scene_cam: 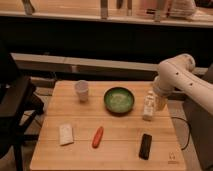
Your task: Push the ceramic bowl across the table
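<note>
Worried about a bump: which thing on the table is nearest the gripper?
The small pale bottle, standing at the table's right edge beside the gripper. The bowl, cup and the rest lie farther off.

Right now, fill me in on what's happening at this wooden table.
A one-armed robot reaches in from the picture's right. Its gripper hangs at that edge of the table, beside a small pale bottle and apart from the green ceramic bowl. The bowl sits untouched near the back middle, with a pale cup nearby. No push has begun. A white packet, a red item and a black bar lie nearer the front.
</note>
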